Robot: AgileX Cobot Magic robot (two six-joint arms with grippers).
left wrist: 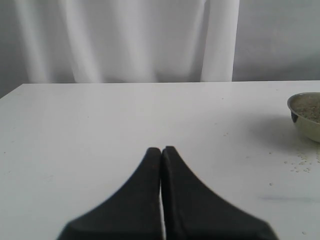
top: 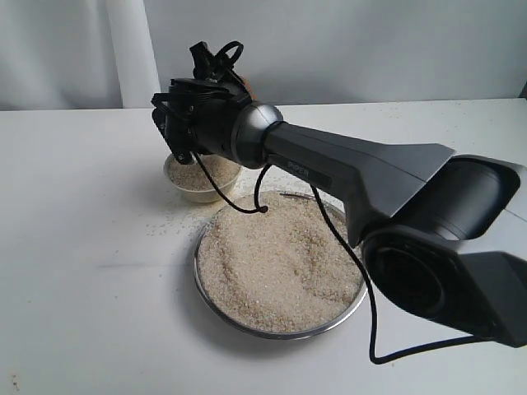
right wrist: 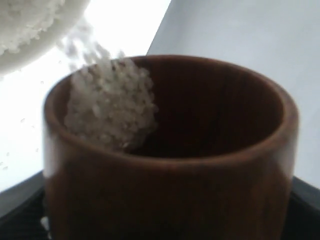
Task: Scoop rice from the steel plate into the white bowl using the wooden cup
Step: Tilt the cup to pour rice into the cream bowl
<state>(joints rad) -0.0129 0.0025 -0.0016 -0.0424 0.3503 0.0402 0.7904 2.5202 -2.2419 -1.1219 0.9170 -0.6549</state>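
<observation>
The steel plate (top: 216, 306) sits at the table's middle, heaped with rice (top: 280, 263). Behind it to the left stands the white bowl (top: 188, 194), with rice inside. My right gripper (top: 224, 81) reaches across and hovers over the bowl, shut on the wooden cup (right wrist: 170, 190). The cup is tilted, and rice (right wrist: 110, 107) slides over its lip toward the bowl (right wrist: 30, 50) below. In the exterior view only a brown sliver of the cup (top: 245, 84) shows behind the wrist. My left gripper (left wrist: 161, 149) is shut and empty over bare table, with the plate (left wrist: 306, 127) off to its side.
Loose grains (top: 165, 222) lie scattered on the white table left of the plate. A black cable (top: 362, 280) hangs from the right arm across the plate. A pale curtain and wall close off the back.
</observation>
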